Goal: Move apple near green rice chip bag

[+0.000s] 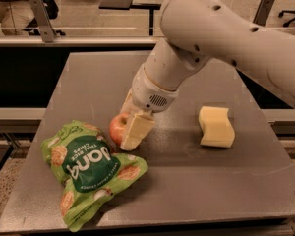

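The apple [116, 128], small and red-orange, sits low on the grey table [187, 191], right by the top right edge of the green rice chip bag [88, 173]. The bag lies crinkled at the table's front left, its dark round label facing up. My gripper [126, 131] reaches down from the big white arm [211, 38] and is opening at the apple. One cream finger [136, 130] covers the apple's right side, and the other finger [126, 102] is behind it. Whether the apple touches the table is hidden.
A pale yellow wavy-edged sponge block [216, 127] lies on the table's right side. Behind the table run a rail [64, 41] and a floor with chairs and desks. The table's front edge is just below the bag.
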`<state>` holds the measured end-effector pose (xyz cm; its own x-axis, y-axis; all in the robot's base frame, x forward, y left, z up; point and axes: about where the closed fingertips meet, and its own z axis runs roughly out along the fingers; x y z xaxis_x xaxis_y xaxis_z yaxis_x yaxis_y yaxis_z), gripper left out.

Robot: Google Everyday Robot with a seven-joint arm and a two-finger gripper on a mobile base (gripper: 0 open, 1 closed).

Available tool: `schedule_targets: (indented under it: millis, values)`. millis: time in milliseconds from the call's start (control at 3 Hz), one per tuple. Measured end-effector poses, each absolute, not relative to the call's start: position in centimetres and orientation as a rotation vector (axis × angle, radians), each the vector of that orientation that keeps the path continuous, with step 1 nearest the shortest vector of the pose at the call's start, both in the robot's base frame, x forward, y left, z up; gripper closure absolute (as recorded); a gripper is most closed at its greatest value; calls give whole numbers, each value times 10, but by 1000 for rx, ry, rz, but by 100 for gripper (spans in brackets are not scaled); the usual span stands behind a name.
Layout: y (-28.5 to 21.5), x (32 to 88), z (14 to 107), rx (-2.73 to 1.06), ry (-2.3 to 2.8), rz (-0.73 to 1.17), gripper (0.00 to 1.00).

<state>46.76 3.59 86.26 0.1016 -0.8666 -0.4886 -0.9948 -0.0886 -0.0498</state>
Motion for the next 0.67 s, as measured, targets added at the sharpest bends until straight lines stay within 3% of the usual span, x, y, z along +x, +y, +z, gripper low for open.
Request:
schedule_targets:
  millis: [667]
  values:
    - [36,467,863,-2021,1822,477,0]
